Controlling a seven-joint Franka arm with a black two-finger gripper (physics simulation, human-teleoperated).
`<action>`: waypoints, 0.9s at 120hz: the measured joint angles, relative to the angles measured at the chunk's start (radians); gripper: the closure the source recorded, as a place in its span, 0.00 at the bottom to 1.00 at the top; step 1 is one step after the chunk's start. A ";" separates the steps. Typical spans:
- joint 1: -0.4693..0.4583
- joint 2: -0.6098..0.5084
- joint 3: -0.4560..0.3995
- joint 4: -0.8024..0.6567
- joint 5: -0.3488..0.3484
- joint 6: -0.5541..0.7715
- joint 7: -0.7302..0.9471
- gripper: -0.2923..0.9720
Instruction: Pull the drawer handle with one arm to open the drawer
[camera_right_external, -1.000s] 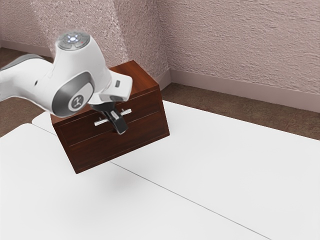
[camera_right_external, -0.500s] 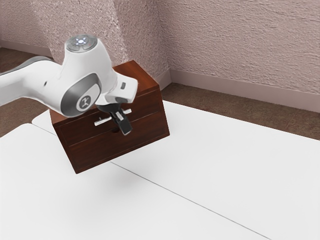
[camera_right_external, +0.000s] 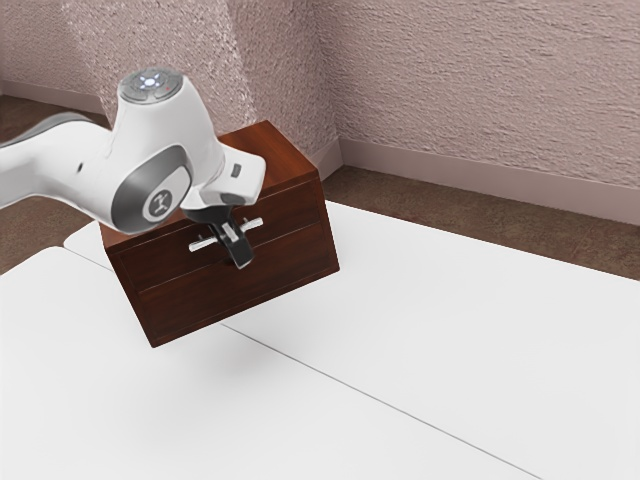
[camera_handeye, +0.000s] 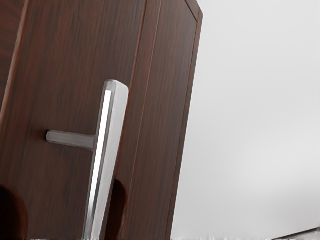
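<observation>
The white tabletop (camera_right_external: 450, 330) spreads across the foreground of the exterior view, with a thin seam running over it toward 5 o'clock. Beyond it, at about 10 o'clock in that view, the black two-finger tool (camera_right_external: 240, 258) hangs against the front of a dark brown wooden cabinet (camera_right_external: 200, 290). The tool crosses in front of the slim silver bar handle (camera_right_external: 205, 241) near the bar's middle and reaches past it toward 5 o'clock. I cannot tell whether the tool is clamped on the bar or merely lies against it. In the wrist view the handle (camera_handeye: 102, 160) runs just under the hand, standing off the wood on a short silver post (camera_handeye: 70, 139). The handle sits on the upper drawer (camera_right_external: 290, 205), whose front lies flush with the panel below it. The white arm (camera_right_external: 150, 190) comes in from 9 o'clock and covers the cabinet's upper corner on that side. Farthest back are a brown floor (camera_right_external: 480, 215) and a rough pinkish wall (camera_right_external: 480, 80).
</observation>
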 joint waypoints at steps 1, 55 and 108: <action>0.000 0.000 0.000 -0.001 0.000 0.000 0.000 0.34; 0.015 -0.004 0.004 -0.021 -0.019 0.001 -0.013 0.43; -0.002 -0.043 0.002 -0.063 -0.034 0.013 -0.029 0.49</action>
